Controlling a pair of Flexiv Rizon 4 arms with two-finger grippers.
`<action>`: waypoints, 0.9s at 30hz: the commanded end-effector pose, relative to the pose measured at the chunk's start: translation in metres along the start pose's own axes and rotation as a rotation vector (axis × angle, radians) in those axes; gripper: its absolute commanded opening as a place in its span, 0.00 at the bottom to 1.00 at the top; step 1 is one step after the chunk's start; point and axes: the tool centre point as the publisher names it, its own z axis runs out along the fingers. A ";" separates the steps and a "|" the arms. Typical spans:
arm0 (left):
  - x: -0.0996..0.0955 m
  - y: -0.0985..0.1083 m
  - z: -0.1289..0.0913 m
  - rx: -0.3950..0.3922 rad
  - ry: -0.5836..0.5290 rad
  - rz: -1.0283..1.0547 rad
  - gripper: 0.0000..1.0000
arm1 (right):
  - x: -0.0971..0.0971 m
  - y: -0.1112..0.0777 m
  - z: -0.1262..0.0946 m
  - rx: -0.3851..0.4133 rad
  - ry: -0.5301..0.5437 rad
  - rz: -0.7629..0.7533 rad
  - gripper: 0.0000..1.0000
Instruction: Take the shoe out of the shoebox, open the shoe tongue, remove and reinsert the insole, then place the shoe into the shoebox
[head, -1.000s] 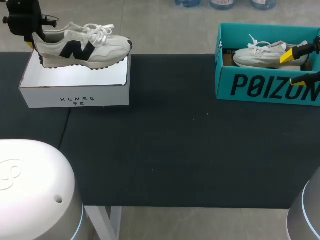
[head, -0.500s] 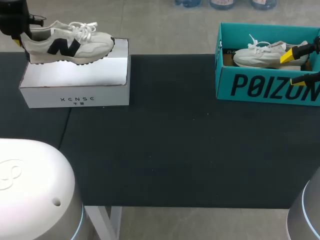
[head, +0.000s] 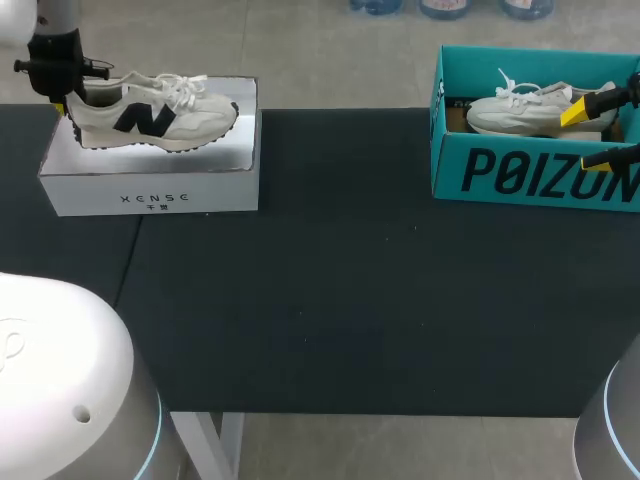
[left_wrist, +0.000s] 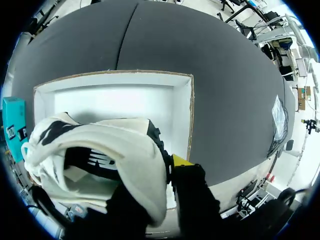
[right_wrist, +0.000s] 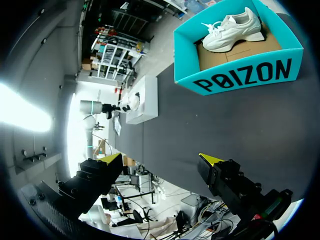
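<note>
A white shoe with a black side mark (head: 150, 115) hangs over the open white shoebox (head: 150, 190) at the table's far left. My left gripper (head: 62, 100) is shut on its heel. In the left wrist view the heel (left_wrist: 120, 155) fills the space by the gripper (left_wrist: 160, 177). One yellow fingertip (left_wrist: 181, 161) shows outside the heel and the other is hidden. The box rim (left_wrist: 190, 115) lies below. My right gripper (head: 600, 130) stands open at the teal shoebox (head: 530, 172), with nothing between its fingers (right_wrist: 161, 160).
The teal shoebox (right_wrist: 240, 80) at the far right holds a second white shoe (head: 530, 110), also seen in the right wrist view (right_wrist: 232, 27). The black tabletop (head: 340, 290) stretches between the two boxes.
My left gripper carried the shoe first to the left, then down and slightly right, lower over the white box. The right arm has not moved.
</note>
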 end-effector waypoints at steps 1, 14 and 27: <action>-0.001 -0.003 0.015 -0.018 -0.012 0.040 0.00 | 0.000 0.000 0.000 -0.001 -0.003 0.000 1.00; -0.015 -0.027 0.047 0.004 -0.011 0.044 0.00 | 0.000 0.000 0.000 -0.001 -0.003 0.000 1.00; -0.018 -0.043 0.069 0.052 -0.009 0.015 0.00 | 0.000 0.000 0.000 -0.001 -0.003 0.000 1.00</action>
